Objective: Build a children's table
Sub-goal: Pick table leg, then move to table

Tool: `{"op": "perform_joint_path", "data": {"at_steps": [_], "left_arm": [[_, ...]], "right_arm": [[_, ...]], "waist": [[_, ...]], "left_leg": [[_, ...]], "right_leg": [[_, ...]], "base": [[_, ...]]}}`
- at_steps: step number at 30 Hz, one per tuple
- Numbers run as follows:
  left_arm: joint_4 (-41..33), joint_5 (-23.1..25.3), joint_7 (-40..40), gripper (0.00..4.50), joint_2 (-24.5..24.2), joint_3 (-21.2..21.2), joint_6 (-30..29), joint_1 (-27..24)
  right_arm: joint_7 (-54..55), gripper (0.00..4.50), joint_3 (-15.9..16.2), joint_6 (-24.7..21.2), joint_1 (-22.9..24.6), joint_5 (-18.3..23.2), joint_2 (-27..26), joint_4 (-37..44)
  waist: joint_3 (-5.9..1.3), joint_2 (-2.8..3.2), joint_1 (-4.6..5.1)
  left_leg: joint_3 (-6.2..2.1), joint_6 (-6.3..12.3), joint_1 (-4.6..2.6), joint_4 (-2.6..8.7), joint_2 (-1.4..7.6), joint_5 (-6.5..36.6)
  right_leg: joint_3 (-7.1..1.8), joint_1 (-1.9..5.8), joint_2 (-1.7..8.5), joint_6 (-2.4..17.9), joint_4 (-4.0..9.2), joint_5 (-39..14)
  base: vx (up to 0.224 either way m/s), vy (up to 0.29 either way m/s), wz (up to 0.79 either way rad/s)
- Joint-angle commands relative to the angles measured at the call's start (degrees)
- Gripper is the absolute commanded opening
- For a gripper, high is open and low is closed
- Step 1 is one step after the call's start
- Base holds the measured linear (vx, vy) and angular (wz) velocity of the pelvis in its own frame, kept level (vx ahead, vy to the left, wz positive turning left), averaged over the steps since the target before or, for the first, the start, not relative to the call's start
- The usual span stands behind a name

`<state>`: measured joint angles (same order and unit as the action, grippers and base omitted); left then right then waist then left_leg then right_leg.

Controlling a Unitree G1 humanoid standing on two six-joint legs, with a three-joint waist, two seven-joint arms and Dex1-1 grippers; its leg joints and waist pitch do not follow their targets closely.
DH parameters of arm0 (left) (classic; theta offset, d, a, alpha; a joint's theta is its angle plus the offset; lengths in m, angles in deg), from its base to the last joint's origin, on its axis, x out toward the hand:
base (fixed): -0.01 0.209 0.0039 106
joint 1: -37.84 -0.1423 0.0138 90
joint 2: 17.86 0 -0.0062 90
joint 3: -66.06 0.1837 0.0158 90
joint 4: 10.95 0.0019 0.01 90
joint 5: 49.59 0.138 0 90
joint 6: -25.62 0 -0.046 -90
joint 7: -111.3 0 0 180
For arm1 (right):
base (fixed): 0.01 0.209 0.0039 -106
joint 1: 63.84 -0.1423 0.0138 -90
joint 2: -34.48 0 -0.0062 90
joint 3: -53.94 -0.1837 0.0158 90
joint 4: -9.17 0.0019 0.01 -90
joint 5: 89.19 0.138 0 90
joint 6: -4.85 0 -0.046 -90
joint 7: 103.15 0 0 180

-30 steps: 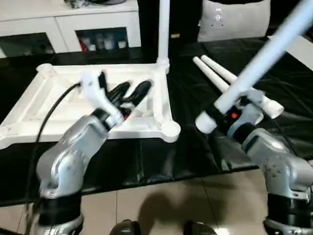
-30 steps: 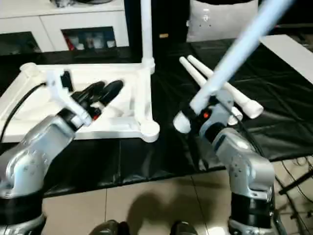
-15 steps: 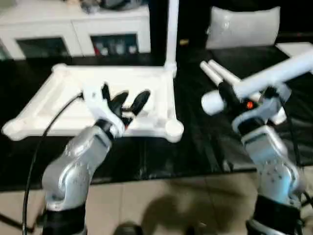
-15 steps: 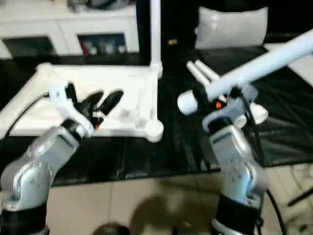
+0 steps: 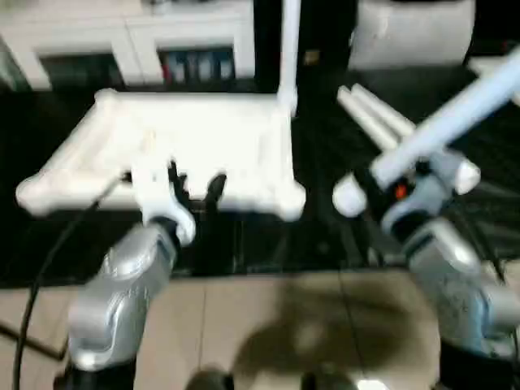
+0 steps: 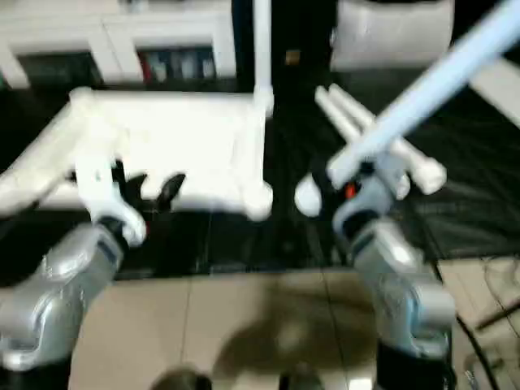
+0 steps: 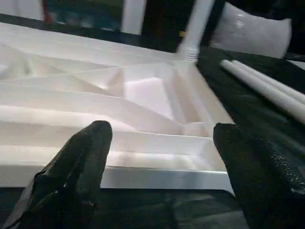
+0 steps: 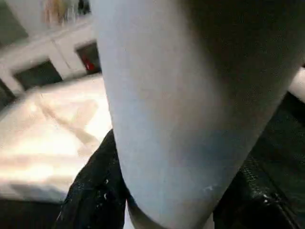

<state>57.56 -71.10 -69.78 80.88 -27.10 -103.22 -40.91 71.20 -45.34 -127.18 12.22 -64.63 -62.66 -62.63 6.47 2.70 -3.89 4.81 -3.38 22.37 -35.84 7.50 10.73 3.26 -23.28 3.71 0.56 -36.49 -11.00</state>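
The children's table top (image 5: 203, 134) lies upside down on the black worktable, its ribbed underside (image 7: 143, 90) facing up. One white leg (image 5: 288, 49) stands upright in the far right corner socket. Two more legs (image 5: 378, 122) lie on the black cover to the right. My left gripper (image 5: 195, 185) is open, its black fingers (image 7: 81, 162) spread just in front of the top's near edge, holding nothing. My right gripper (image 5: 392, 183) is shut on a fourth leg (image 5: 443, 126), which slants up to the right with its thick end (image 5: 349, 197) near the top's near right corner socket (image 5: 288, 199).
White cabinets (image 5: 122, 41) and a pale bag (image 5: 414, 32) stand behind the black-covered worktable (image 5: 325, 240). The worktable's front edge runs just below my grippers, with tiled floor (image 5: 268, 325) beneath. Something flat and white (image 6: 500, 81) lies at the far right.
The camera has tilted. My left gripper has drawn back from over the ribbed underside to the top's near edge. The held leg has swung from a shallow to a steeper slant.
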Motion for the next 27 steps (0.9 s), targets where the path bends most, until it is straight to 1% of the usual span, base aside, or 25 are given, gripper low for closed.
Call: {"op": "perform_joint_path", "data": {"at_steps": [1,3,4,5,6,7,8,9,10,11,12,13,14,15,17,18,19,20,21,22,23,24,25,26,27], "left_arm": [[-0.89,0.98,-1.25,3.86,0.09,-0.25,0.05,0.25],[-0.99,2.28,-1.53,3.86,-0.48,-0.07,0.5,0.48],[-1.0,2.93,-1.77,3.86,-0.72,-0.22,0.64,0.6],[-0.9,3.15,-2.26,3.86,-0.76,-0.76,0.23,0.76],[-0.67,3.33,-2.53,3.86,-0.79,-1.03,0.09,0.97],[-0.67,3.34,-2.53,3.86,-0.79,-1.03,0.09,0.97],[-0.08,3.56,-2.13,3.86,-0.96,-1.24,0.85,1.15],[0.18,3.54,-1.98,3.86,-1.05,-1.4,1.0,1.29],[0.18,3.54,-1.98,3.86,-1.05,-1.4,1.0,1.29],[0.54,3.85,-1.17,3.86,-1.75,-1.21,1.89,1.7],[0.63,4.05,-0.73,3.86,-2.12,-1.01,2.41,1.84],[0.65,4.1,-0.64,3.86,-2.2,-0.97,2.52,1.87],[0.73,4.15,-0.08,3.86,-2.31,-0.77,3.05,2.14],[0.76,4.21,-0.11,3.86,-2.1,-0.85,2.96,2.24],[0.9,4.15,0.08,3.86,-1.58,-1.13,3.11,2.3],[0.91,4.27,0.11,3.86,-1.57,-1.11,3.13,2.28],[0.91,4.65,0.28,3.86,-1.62,-0.94,3.26,2.22],[0.87,4.76,0.39,3.86,-1.69,-0.8,3.29,2.18],[0.89,4.77,0.41,3.86,-1.72,-0.76,3.34,2.16],[0.96,4.73,0.43,3.86,-1.75,-0.74,3.44,2.17],[1.02,4.71,0.45,3.86,-1.78,-0.73,3.53,2.17],[1.12,4.79,0.53,3.86,-1.83,-0.76,3.65,2.18],[1.12,4.79,0.53,3.86,-1.83,-0.76,3.65,2.18],[1.13,4.87,0.59,3.86,-1.81,-0.78,3.67,2.17],[1.14,4.91,0.68,3.86,-1.8,-0.84,3.68,2.17]], "right_arm": [[-0.48,1.9,1.96,-0.25,-0.46,-1.82,0.87,1.58],[-0.1,1.9,2.51,-0.13,-0.39,-2.18,0.86,1.4],[0.27,1.9,2.17,0.24,-0.23,-1.79,0.37,1.21],[0.56,1.9,1.44,0.95,0.17,-1.24,-0.42,1.06],[0.48,1.9,0.96,0.9,0.4,-0.63,-0.77,1.1],[0.48,1.9,0.96,0.9,0.4,-0.62,-0.78,1.1],[-0.62,1.9,1.74,2.2,0.93,-1.44,0.16,1.45],[-0.96,1.9,2.16,3.19,1.22,-2.13,0.58,1.58],[-0.96,1.9,2.16,3.19,1.22,-2.13,0.58,1.58],[-0.98,1.9,2.31,4.14,1.94,-2.74,0.62,1.66],[-0.92,1.9,2.32,4.6,2.17,-3.0,0.56,1.64],[-0.91,1.9,2.32,4.7,2.22,-3.05,0.54,1.63],[-0.41,1.9,1.91,5.36,2.6,-3.19,-0.09,1.21],[-0.16,1.9,1.66,5.45,2.65,-3.26,-0.48,1.02],[-0.35,1.9,1.84,5.56,2.79,-3.39,-0.48,0.77],[-0.51,1.9,2.23,5.62,2.87,-3.67,-0.16,0.82],[-1.32,1.9,3.57,5.79,3.18,-4.19,0.86,0.99],[-1.92,1.9,4.51,5.9,3.28,-4.54,1.48,1.21],[-2.31,1.9,5.16,5.82,3.3,-4.74,1.83,1.38],[-2.59,1.9,5.35,5.67,3.3,-4.66,1.85,1.42],[-2.8,1.9,5.62,5.77,3.24,-4.94,1.93,1.47],[-3.02,1.9,5.71,6.32,3.14,-5.27,1.73,1.47],[-3.02,1.9,5.71,6.32,3.14,-5.27,1.73,1.47],[-3.1,1.9,5.71,6.65,3.11,-5.39,1.6,1.45],[-2.73,1.9,4.92,7.03,3.14,-4.69,0.66,1.4]], "waist": [[-2.76,0.27,0.57],[-2.65,1.57,1.57],[-2.55,2.69,2.37],[-2.42,2.59,3.2],[-2.02,2.28,2.14],[-1.92,1.45,1.81],[-1.9,-1.76,0.95],[-2.4,-2.38,-0.61],[-2.63,-3.25,-1.04],[-2.99,-2.79,-2.28],[-3.87,-2.91,-1.98],[-4.48,-1.46,-2.26],[-4.96,-0.4,-1.58],[-4.58,-0.26,-1.04],[-4.26,-0.3,-1.09],[-3.36,0.02,-1.07],[-2.98,0.01,-0.82],[-2.28,0.32,-0.48],[-1.27,0.66,0.56],[-1.07,1.31,0.92],[-0.81,3.11,-0.65],[-1.53,1.89,-0.19],[-1.6,0.39,1.4],[-0.15,-1.56,0.75],[-0.38,-0.6,2.6]], "left_leg": [[-3.32,0.02,0.41,6.41,2.38,28.79],[-7.0,-4.29,0.76,7.77,3.88,37.38],[-11.57,-5.5,0.44,11.19,5.71,41.56],[-10.93,-3.48,-2.7,11.16,11.24,41.74],[-8.53,-0.3,-1.37,11.51,10.64,40.17],[-7.36,1.21,-0.57,11.11,9.54,39.12],[-2.43,0.64,-0.65,3.98,2.44,31.1],[1.67,3.01,-1.69,-4.92,-2.06,10.38],[1.07,3.45,1.9,-4.14,-1.57,5.0],[0.87,2.91,2.55,-1.83,-0.96,2.77],[0.37,4.51,2.14,1.24,0.01,2.58],[0.1,5.47,1.03,2.52,1.04,0.25],[-0.63,8.27,-0.18,2.63,2.2,-3.37],[-0.69,9.36,0.45,2.41,2.85,-2.64],[-0.34,8.9,0.46,2.69,2.55,1.58],[0.31,6.33,-1.07,3.63,2.66,9.83],[0.38,5.54,-1.91,4.16,2.93,13.37],[0.3,4.45,-3.75,4.93,3.7,20.25],[-0.18,3.17,-5.68,5.75,4.33,30.54],[-0.76,2.78,-6.85,6.42,5.2,36.58],[-2.87,2.31,2.91,12.43,3.78,46.59],[-3.22,6.72,1.5,10.25,1.5,42.87],[-3.18,6.92,0.18,8.59,0.73,37.64],[-0.15,4.66,-5.0,-5.01,-1.76,19.74],[0.05,5.06,-3.38,-7.27,-1.76,10.81]], "right_leg": [[0.16,2.56,4.0,6.62,5.67,-31.72],[1.83,3.66,3.08,6.93,5.22,-28.12],[1.9,4.17,1.0,7.16,1.21,-18.26],[-0.06,1.68,1.1,4.38,-1.55,-12.05],[-1.12,1.65,1.15,4.08,-2.96,-9.12],[-2.25,1.94,1.74,4.01,-1.93,-10.31],[-4.6,-0.03,3.39,2.84,7.47,-31.34],[-6.07,-1.62,6.49,-3.93,11.95,-57.07],[-7.68,1.69,6.81,-7.59,10.66,-58.15],[-7.39,2.99,6.41,-12.9,9.02,-53.3],[-6.28,3.78,4.53,-11.36,6.71,-34.72],[-4.94,3.71,4.01,-8.63,6.28,-24.78],[-3.74,2.22,1.9,-5.57,5.13,-8.43],[-3.0,2.31,2.32,-2.76,5.89,-5.72],[-2.57,2.78,2.62,-0.92,6.81,-11.67],[-2.32,3.04,2.84,-0.39,8.37,-28.47],[-1.93,2.97,2.63,-0.45,8.74,-33.23],[-1.01,2.52,2.4,-1.11,9.74,-39.54],[1.01,2.4,1.83,-1.83,10.52,-43.56],[2.18,2.41,1.28,-1.92,10.35,-42.9],[3.43,10.75,0.71,0.38,-2.0,-32.68],[0.37,9.62,-0.07,1.24,-3.9,-25.1],[-1.52,8.59,2.36,1.96,-1.28,-34.12],[-0.71,2.93,10.75,1.8,14.03,-66.88],[-5.94,5.59,9.63,4.52,12.82,-68.56]], "base": [[-0.032,-0.005,0.52],[-0.004,-0.033,0.61],[-0.003,-0.061,0.54],[0.004,-0.113,0.35],[0.004,-0.113,0.35],[0.006,-0.182,0.24],[-0.006,-0.218,0.27],[-0.006,-0.218,0.27],[0.052,-0.181,0.03],[0.051,-0.124,0.0],[0.051,-0.124,0.0],[-0.007,-0.105,0.21],[-0.004,-0.092,0.14],[-0.004,-0.092,0.14],[0.0,0.0,0.0],[0.0,0.0,0.0],[0.0,0.0,0.0],[0.0,0.0,0.0],[0.0,0.0,0.0],[0.0,0.0,0.0],[-0.033,0.03,0.24],[-0.033,0.03,0.24],[0.019,0.002,0.53],[0.065,-0.029,0.67],[0.065,-0.029,0.67]]}}
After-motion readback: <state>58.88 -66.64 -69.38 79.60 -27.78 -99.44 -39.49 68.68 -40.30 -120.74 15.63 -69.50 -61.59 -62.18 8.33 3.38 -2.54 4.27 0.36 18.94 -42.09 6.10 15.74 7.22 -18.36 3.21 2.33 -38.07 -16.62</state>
